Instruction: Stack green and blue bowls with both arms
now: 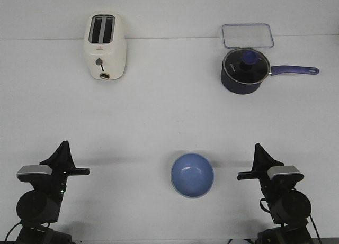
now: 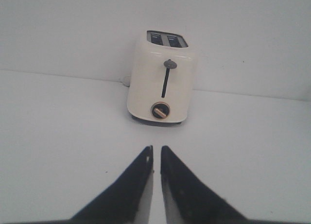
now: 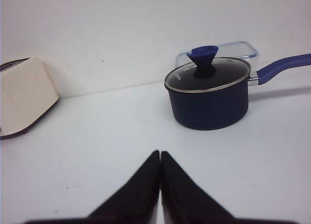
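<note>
A periwinkle blue bowl [image 1: 192,174] sits upright on the white table near the front edge, between my two arms. No separate mint green bowl shows in any view. A thin pale edge runs under the blue bowl's near rim, and I cannot tell what it is. My left gripper [image 1: 64,144] is at the front left, well left of the bowl. Its fingers [image 2: 156,148] are nearly together and hold nothing. My right gripper [image 1: 258,146] is at the front right, right of the bowl. Its fingers [image 3: 160,152] are pressed together and empty. Neither wrist view shows the bowl.
A cream toaster [image 1: 104,47] stands at the back left and shows in the left wrist view [image 2: 163,85]. A dark navy saucepan [image 1: 243,70] with a glass lid and long handle stands at the back right. A clear lidded container [image 1: 247,35] lies behind it.
</note>
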`<act>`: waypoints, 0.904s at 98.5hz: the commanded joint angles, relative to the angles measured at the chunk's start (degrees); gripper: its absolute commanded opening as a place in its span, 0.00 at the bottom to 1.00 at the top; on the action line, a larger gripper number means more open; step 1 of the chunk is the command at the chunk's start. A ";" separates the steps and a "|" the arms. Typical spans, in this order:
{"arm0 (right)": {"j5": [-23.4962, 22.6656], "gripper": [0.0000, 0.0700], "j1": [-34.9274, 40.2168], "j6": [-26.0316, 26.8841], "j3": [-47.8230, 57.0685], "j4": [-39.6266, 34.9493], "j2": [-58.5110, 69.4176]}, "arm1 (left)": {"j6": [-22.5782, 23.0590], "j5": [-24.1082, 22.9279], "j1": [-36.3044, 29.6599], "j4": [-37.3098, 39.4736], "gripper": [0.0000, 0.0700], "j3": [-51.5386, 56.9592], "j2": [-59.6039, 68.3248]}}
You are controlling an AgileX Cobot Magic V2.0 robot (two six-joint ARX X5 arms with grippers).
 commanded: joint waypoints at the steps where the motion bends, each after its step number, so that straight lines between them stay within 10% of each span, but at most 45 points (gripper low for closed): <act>1: 0.07 0.00 0.09 -0.37 0.11 0.81 0.07 | 0.31 -0.11 -0.07 0.63 0.02 0.70 0.00; 19: 0.07 0.00 0.09 -0.37 0.11 0.81 0.07 | 2.23 0.83 2.51 -0.11 0.02 -0.87 -1.95; 41: 0.07 0.00 0.09 -0.37 0.11 0.81 0.07 | 6.54 14.93 13.00 0.83 0.02 -9.97 -9.90; 89: 0.04 0.00 0.09 -0.37 0.11 0.83 0.07 | 6.47 15.12 17.05 4.33 0.02 -19.32 -17.90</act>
